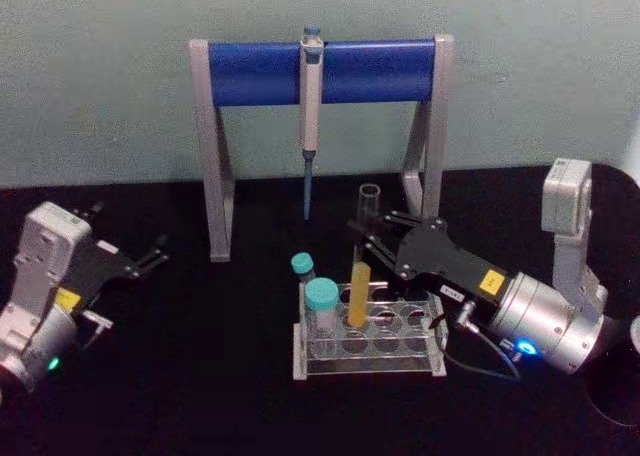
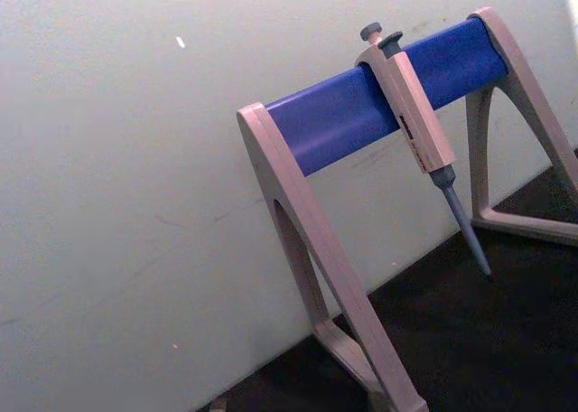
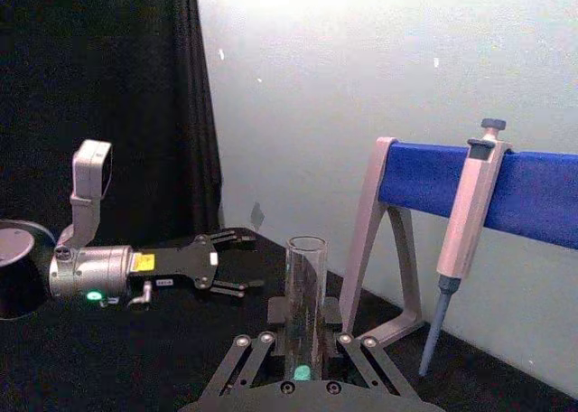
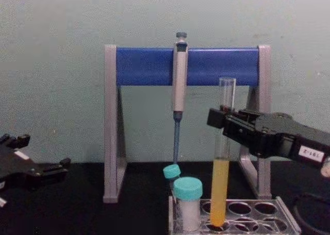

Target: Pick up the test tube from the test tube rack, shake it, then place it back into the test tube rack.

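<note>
The test tube (image 1: 364, 238) is a tall clear tube with yellow liquid in its lower part. It stands slightly tilted with its bottom in a front hole of the test tube rack (image 1: 370, 368). My right gripper (image 1: 368, 238) reaches in from the right and is shut on the test tube's clear upper part, above the liquid. In the right wrist view the test tube (image 3: 306, 276) rises between the pads (image 3: 276, 314). From the chest view the right gripper (image 4: 219, 121) grips the test tube (image 4: 223, 142) over the rack (image 4: 289, 217). My left gripper (image 1: 158, 254) rests open at the far left.
A grey-and-blue pipette stand (image 1: 255, 71) holding a pipette (image 1: 311, 86) stands right behind the rack. A short teal-capped white tube (image 1: 321, 306) and a thin teal-capped tube (image 1: 303, 266) sit in the rack's left end. Black table stretches between the rack and the left arm.
</note>
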Tool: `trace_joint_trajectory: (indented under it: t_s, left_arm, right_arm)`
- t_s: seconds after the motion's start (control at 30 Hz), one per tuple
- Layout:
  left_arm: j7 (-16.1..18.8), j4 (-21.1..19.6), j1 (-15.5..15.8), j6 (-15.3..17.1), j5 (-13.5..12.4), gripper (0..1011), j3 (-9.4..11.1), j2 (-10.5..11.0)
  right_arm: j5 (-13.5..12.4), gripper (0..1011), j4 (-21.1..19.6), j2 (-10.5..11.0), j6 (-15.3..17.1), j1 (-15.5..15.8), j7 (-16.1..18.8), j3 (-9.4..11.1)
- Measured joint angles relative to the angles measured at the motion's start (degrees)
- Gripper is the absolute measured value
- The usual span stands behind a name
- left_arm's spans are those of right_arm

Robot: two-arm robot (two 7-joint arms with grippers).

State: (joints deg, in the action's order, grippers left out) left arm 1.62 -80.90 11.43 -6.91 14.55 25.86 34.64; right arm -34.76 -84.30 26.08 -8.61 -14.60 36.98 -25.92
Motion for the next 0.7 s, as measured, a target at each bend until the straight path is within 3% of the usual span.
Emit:
trace_joint_trajectory:
  t_s: [0.7]
  left_arm:
    - [0.0, 0.0, 0.0, 0.0, 0.0, 1001, 0.0, 0.0]
  right_arm:
    - [2.24, 230, 2.89, -1.11, -0.27, -0.3, -0.11, -1.22]
